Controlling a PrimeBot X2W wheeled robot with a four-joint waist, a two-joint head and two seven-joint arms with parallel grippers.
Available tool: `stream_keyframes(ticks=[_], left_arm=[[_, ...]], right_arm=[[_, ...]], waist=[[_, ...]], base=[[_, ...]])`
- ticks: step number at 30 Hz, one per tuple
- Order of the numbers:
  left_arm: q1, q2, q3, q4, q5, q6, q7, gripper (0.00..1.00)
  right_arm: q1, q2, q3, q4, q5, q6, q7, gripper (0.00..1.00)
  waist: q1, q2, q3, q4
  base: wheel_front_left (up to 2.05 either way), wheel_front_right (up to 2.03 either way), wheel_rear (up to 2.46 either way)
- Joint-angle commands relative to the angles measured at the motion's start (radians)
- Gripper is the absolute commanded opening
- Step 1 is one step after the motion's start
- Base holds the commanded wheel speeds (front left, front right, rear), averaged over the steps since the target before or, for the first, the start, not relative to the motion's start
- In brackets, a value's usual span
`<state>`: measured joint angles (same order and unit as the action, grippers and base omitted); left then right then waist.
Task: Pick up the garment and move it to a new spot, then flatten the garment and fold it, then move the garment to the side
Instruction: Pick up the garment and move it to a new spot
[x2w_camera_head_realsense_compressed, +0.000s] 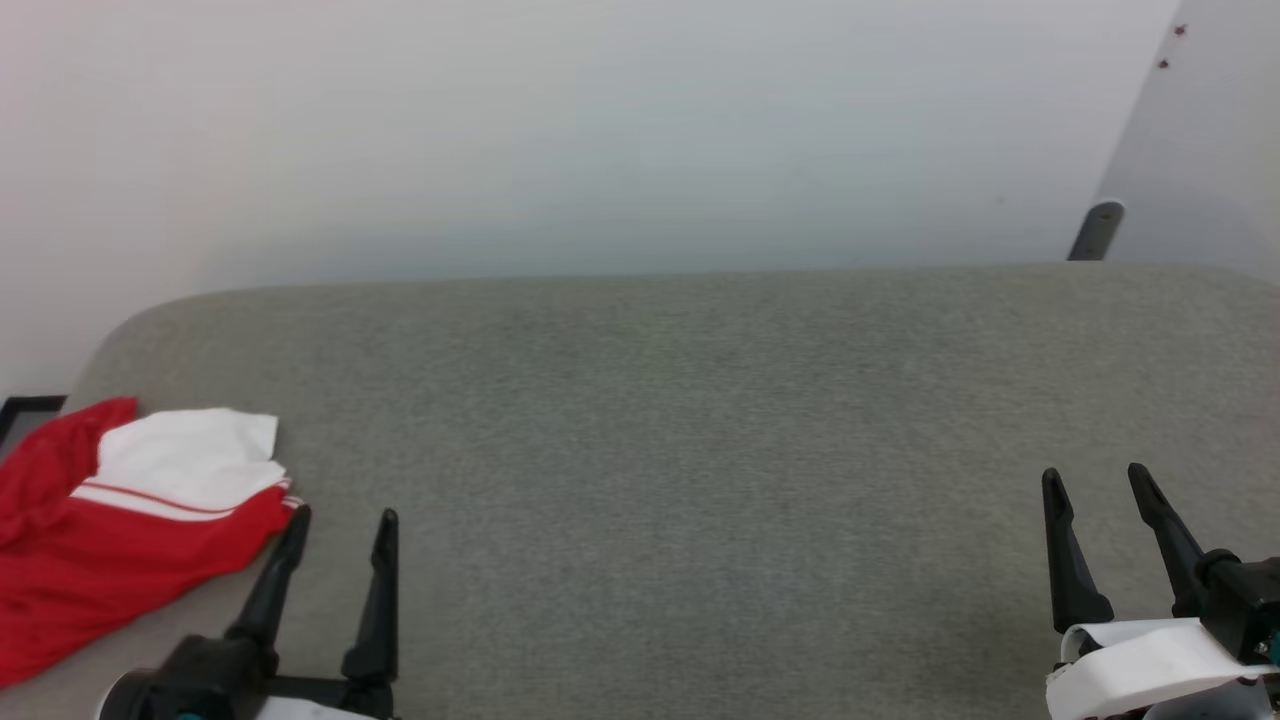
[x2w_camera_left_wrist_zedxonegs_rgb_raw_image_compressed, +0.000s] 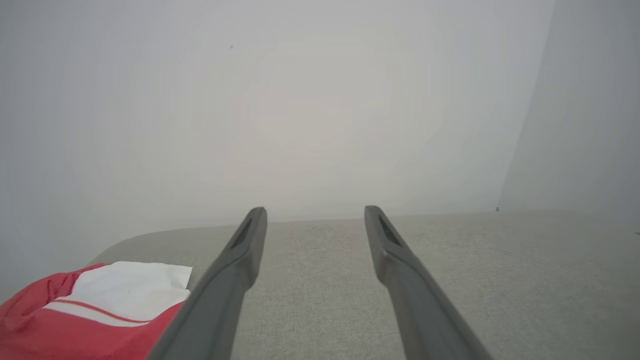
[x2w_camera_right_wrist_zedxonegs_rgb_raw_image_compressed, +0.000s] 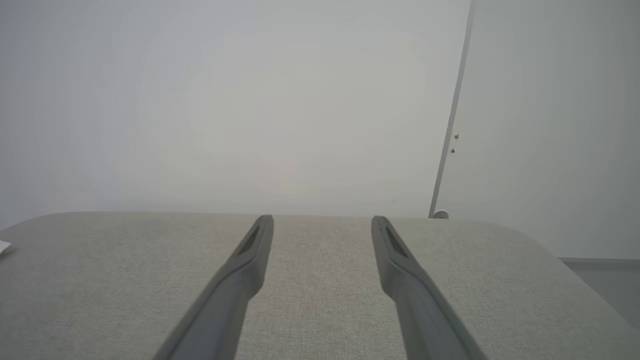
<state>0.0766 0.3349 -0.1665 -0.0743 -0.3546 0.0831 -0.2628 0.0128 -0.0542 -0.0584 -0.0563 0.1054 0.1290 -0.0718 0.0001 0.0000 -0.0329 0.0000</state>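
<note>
Nearest the camera in the head view, the left tool (x2w_camera_head_realsense_compressed: 345, 513) sits at the lower left of the frame and the right tool (x2w_camera_head_realsense_compressed: 1095, 473) at the lower right. Both have their two dark fingers pointing up the frame, spread wide and empty. The right one has a white band (x2w_camera_head_realsense_compressed: 1140, 665) wrapped round the wrist just below the fingers. The wrist views back that up: the left tool (x2w_camera_left_wrist_zedxonegs_rgb_raw_image_compressed: 315, 210) and right tool (x2w_camera_right_wrist_zedxonegs_rgb_raw_image_compressed: 322, 219) each show a big gap of grey fabric between the fingers.

The garment (x2w_camera_head_realsense_compressed: 120, 540) is at the lower left of the head view. It's lying crumpled on the bench (x2w_camera_head_realsense_compressed: 700, 450) at its left end and runs off the frame's left edge. It's bright red with a white panel on top and a thin red-and-white stripe where the colours meet. The left tool's outer finger (x2w_camera_head_realsense_compressed: 275, 575) is just beside the garment's right edge, can't tell if it's actually touching. In the left wrist view the garment (x2w_camera_left_wrist_zedxonegs_rgb_raw_image_compressed: 75, 325) sits in the lower left corner, partly behind that finger. The right tool is well apart from it, over on the other side.

Further back, the bench is grey woven fabric with rounded corners. Behind it is a pale wall (x2w_camera_head_realsense_compressed: 600, 130), and in the upper right there's a lighter panel (x2w_camera_head_realsense_compressed: 1210, 150) with a small grey foot (x2w_camera_head_realsense_compressed: 1097, 228) at its base. The right wrist view has a tiny white bit (x2w_camera_right_wrist_zedxonegs_rgb_raw_image_compressed: 3, 246) at the left edge, too small to say what it is.
</note>
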Motion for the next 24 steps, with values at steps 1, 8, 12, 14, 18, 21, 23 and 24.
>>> stream_keyframes(ticks=[1, 8, 12, 14, 18, 21, 23, 24], left_arm=[[-0.005, -0.004, 0.009, 0.005, -0.011, 0.008, 0.003, 1.00], [-0.033, -0.003, 0.038, 0.028, -0.040, 0.031, 0.023, 1.00], [-0.047, -0.004, 0.058, 0.035, -0.053, 0.050, 0.041, 1.00], [-0.055, -0.002, 0.068, 0.034, -0.063, 0.057, 0.047, 1.00], [-0.066, 0.000, 0.076, 0.026, -0.064, 0.069, 0.059, 1.00], [-0.074, 0.000, 0.072, 0.023, -0.065, 0.073, 0.073, 1.00], [-0.074, 0.000, 0.072, 0.021, -0.070, 0.075, 0.076, 1.00], [-0.073, -0.004, 0.078, 0.017, -0.074, 0.080, 0.073, 1.00]], right_arm=[[0.009, 0.003, -0.002, -0.004, 0.000, 0.003, -0.004, 1.00], [0.019, 0.004, -0.006, -0.007, 0.008, 0.003, 0.002, 1.00], [0.012, 0.004, 0.016, -0.001, 0.015, 0.003, 0.006, 1.00], [0.010, 0.004, 0.023, 0.003, 0.018, 0.003, 0.005, 1.00], [0.007, 0.004, 0.036, 0.011, 0.025, 0.003, 0.003, 1.00], [0.005, 0.005, 0.047, 0.016, 0.030, 0.003, 0.003, 1.00], [-0.003, 0.005, 0.061, 0.021, 0.034, 0.003, 0.004, 1.00], [-0.014, 0.005, 0.070, 0.023, 0.035, 0.003, 0.006, 1.00]], waist=[[-0.0001, 0.0000, -0.002, 0.019], [-0.0001, 0.0000, -0.012, 0.143], [-0.0001, 0.0000, -0.021, 0.236], [-0.0001, 0.0000, -0.026, 0.286], [-0.0001, 0.0000, -0.037, 0.383], [-0.0001, 0.0000, -0.044, 0.446], [-0.0001, 0.0000, -0.041, 0.473], [-0.0001, 0.0000, -0.034, 0.479]], base=[[0.00, 0.00, 0.00], [0.00, 0.00, 0.00], [0.00, 0.00, 0.00], [0.00, 0.00, 0.00], [0.00, 0.00, 0.00], [0.00, 0.00, 0.00], [0.00, 0.00, 0.00], [0.00, 0.00, 0.00]])
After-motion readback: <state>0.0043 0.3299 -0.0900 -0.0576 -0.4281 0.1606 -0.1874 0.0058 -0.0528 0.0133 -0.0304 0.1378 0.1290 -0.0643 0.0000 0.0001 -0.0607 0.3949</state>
